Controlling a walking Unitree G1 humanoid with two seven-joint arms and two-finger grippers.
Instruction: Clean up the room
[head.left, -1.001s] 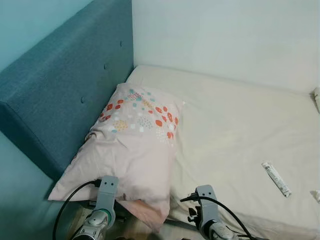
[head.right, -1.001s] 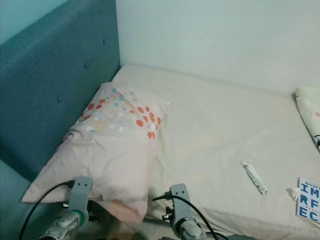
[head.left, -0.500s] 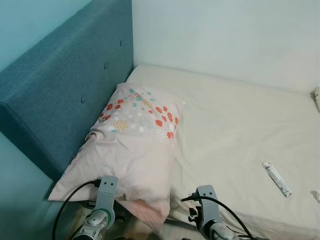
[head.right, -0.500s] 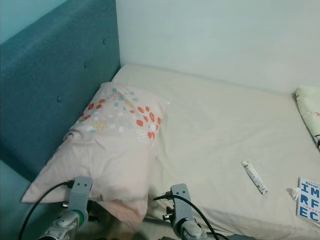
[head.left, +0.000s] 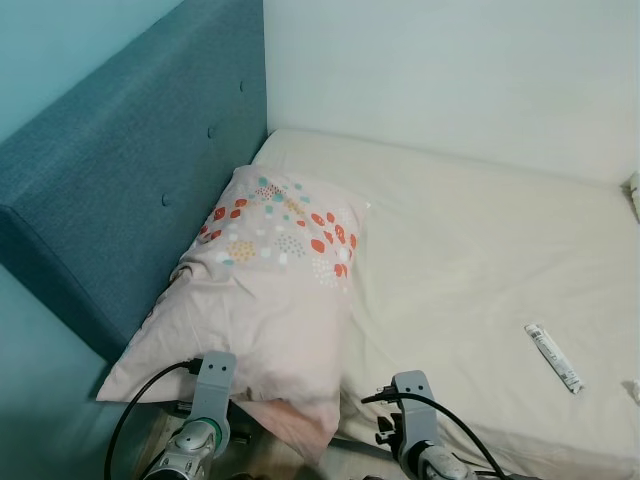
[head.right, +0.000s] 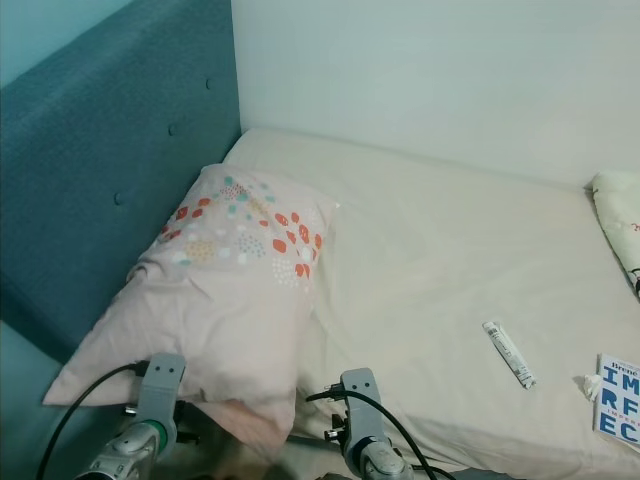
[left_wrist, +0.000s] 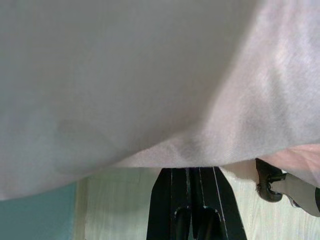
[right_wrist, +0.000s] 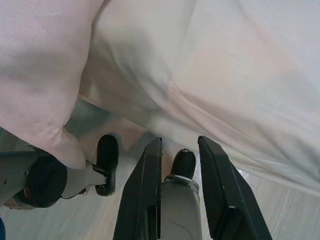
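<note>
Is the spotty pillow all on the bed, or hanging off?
Hanging off: the pillow's near corner droops past the bed's front edge.

Two silver arms, the left arm (head.left: 205, 420) and right arm (head.left: 415, 440), carry looping black cables (fingers long, black, wedge-shaped).

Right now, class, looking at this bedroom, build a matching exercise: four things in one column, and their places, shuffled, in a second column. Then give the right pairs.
Things:
1. pale pink pillow with red and teal dots
2. small white tube
3. blue-lettered white book
4. teal padded headboard

Places:
A. upright along the bed's left side
B. at the right edge of the mattress
C. lying against the headboard, its near corner hanging over the bed's edge
D. alone on the cream sheet, right of the pillow

Pairs: 1-C, 2-D, 3-B, 4-A
</note>
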